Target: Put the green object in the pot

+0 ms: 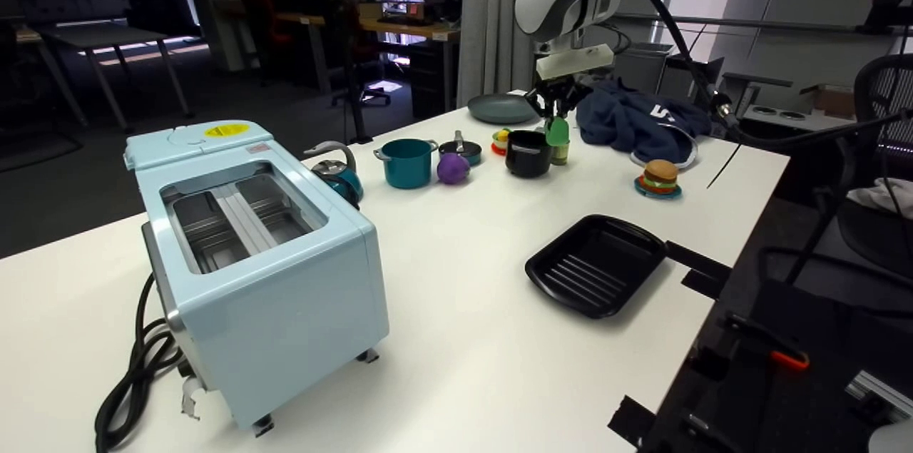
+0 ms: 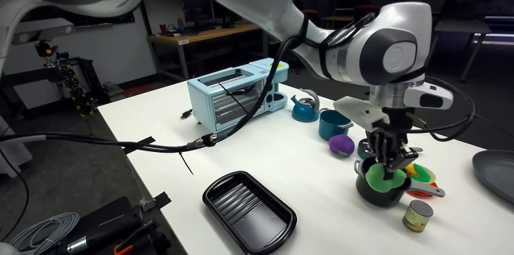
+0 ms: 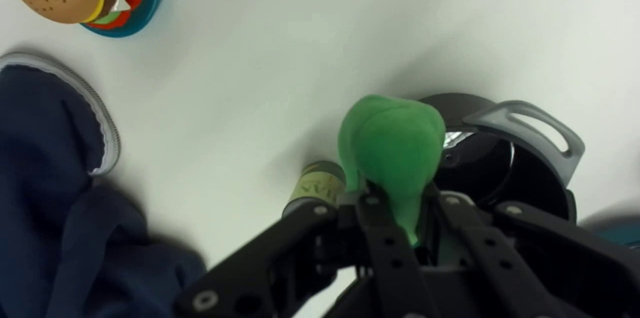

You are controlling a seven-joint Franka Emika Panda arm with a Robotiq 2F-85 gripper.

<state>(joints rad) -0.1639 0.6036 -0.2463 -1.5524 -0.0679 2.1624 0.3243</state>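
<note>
The tool [image 3: 402, 195] is clasping the green object [image 3: 397, 142] at the rim of the black pot [image 2: 379, 199]

The tool is holding firm, its fingers [image 3: 376, 210] pressing on the green object, which is bulging out past their tips. In the wrist view the green object is overlapping the side of the rim nearest a can [image 3: 320, 185], and the pot's dark interior is showing beside it; whether object and rim are touching, I cannot tell. The can is standing just beside the black pot on the white surface [image 1: 442, 296].

In an exterior view, patches of black tape [image 1: 632, 420] are marking an edge of the surface, and a black roasting pan [image 1: 599, 271] is lying near it. Toward that edge's far corner, a toy burger [image 1: 660, 173] is resting on a teal plate [image 1: 665, 194], with a navy garment [image 1: 620, 114] lying beyond it.

Along the edge opposite the tape, a light blue toaster oven [image 1: 285, 339], a teal kettle [image 2: 304, 113] and a teal pot [image 2: 327, 127] are standing in turn; a purple object [image 2: 341, 143] is lying just beside the teal pot, and a gray dish [image 2: 498, 171] is lying farther along.
</note>
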